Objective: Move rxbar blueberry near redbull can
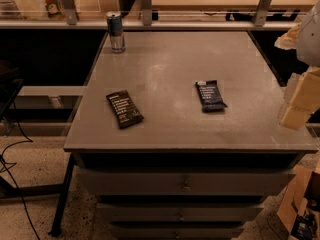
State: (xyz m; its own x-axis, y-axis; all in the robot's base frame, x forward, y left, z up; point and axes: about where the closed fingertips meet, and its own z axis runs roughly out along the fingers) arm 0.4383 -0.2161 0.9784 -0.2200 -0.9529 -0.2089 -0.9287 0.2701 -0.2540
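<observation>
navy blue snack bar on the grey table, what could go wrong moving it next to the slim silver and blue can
1. A similar black-brown wrapped bar lies left of the flat navy blue snack bar; the hand, at the grey table's right edge, might take the wrong one.
2. The slim silver and blue can stands upright at the table's far left corner; a bump while placing could tip it off.

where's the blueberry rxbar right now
In the camera view the rxbar blueberry lies flat on the table, right of centre, with the black-brown bar to its left and the tool by the table's right edge.
</observation>
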